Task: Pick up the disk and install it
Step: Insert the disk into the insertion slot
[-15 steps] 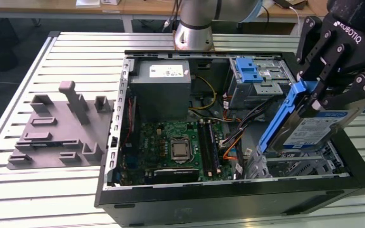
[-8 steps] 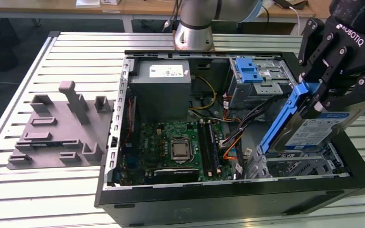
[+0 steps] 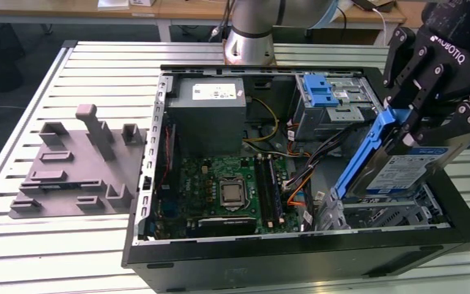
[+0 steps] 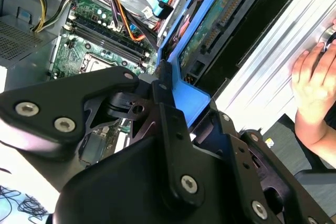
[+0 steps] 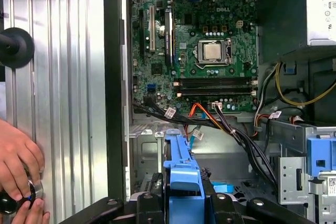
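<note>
End effector (image 3: 410, 138) tight on tilted disk (image 3: 398, 173) — cables (image 3: 320, 153), drive cage (image 3: 337, 104) close by

The disk (image 3: 402, 173) is partly covered by the end effector (image 3: 423, 136), whose upper part is cut off by the exterior view's edge.

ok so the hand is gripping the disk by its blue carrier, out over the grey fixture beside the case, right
Not quite. The hand does grip the disk by its blue carrier, but the exterior view shows it over the open case, at that view's right end, not over the grey fixture, which lies off to that view's left.
</note>
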